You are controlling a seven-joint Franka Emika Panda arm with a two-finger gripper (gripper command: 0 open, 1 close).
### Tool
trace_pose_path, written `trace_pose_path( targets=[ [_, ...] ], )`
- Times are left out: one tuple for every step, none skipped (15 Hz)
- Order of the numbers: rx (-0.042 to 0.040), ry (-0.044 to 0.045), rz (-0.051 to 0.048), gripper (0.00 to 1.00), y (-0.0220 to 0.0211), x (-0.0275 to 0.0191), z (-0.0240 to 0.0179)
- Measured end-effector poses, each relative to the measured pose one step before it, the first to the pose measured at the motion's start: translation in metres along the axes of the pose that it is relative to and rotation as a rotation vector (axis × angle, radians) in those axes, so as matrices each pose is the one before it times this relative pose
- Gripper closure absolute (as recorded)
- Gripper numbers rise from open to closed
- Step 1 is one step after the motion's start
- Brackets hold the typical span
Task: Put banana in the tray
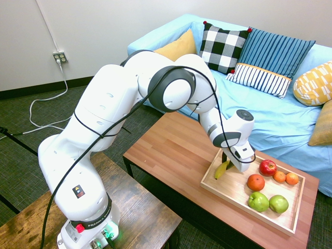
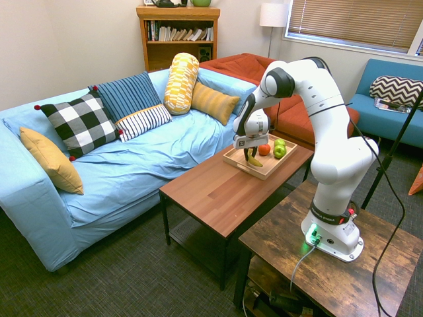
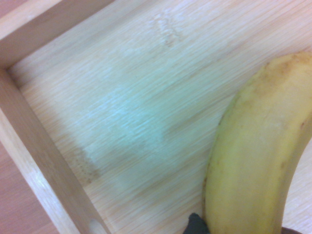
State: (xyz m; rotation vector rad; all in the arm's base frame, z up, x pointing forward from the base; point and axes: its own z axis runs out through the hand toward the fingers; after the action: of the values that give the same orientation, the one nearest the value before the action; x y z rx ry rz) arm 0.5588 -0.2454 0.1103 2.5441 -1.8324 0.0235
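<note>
While its white arm reaches over the coffee table (image 1: 166, 148), a Franka robot's gripper (image 1: 226, 160) pinches a yellow banana (image 1: 222, 169) low over the tray (image 1: 206, 180), a shallow pale-wood piece w/ raised rims. The fruit is within the rims, nr. the end away from the rest; whether it touches the tray floor is hard to tell from these angles. The jaws, closed on the banana, point down. Also in the tray: a red apple (image 1: 267, 167), a large orange (image 1: 256, 182), 2 small oranges (image 1: 286, 178) side by side & 2 green apples (image 1: 268, 203), also adjacent. Behind the table, a sofa (image 1: 264, 122) w/ lt. blue cover holds assorted pillows (image 2: 79, 125), incl. a b/w check one.
</note>
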Motion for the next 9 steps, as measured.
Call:
trace_pose_path(
  targets=[
    [0.00351,-0.00197,0.00199,0.00,-0.00119,0.00131,0.00226],
    [0.00350,-0.00063,-0.00167,0.00,-0.00118,0.00133,0.00124],
    [0.00466,-0.00240,-0.00100,0.00,-0.00051,0.00110,0.00093],
    [0.00477,-0.00225,-0.00165,0.00,-0.00013,0.00167,0.00089],
    [0.00228,-0.00175,0.00060,0.00,0.00047,0.00177,0.00153],
    [0.00166,-0.00118,0.00054,0.00,0.00040,0.00139,0.00133],
    [0.00242,-0.00012,-0.00221,0.00,-0.00086,0.00049,0.00024],
    [0.00263,-0.00036,-0.00523,0.00,-0.00122,-0.00025,-0.00032],
    [0.00202,-0.00078,-0.00637,0.00,-0.00064,-0.00029,-0.00022]
  ],
)
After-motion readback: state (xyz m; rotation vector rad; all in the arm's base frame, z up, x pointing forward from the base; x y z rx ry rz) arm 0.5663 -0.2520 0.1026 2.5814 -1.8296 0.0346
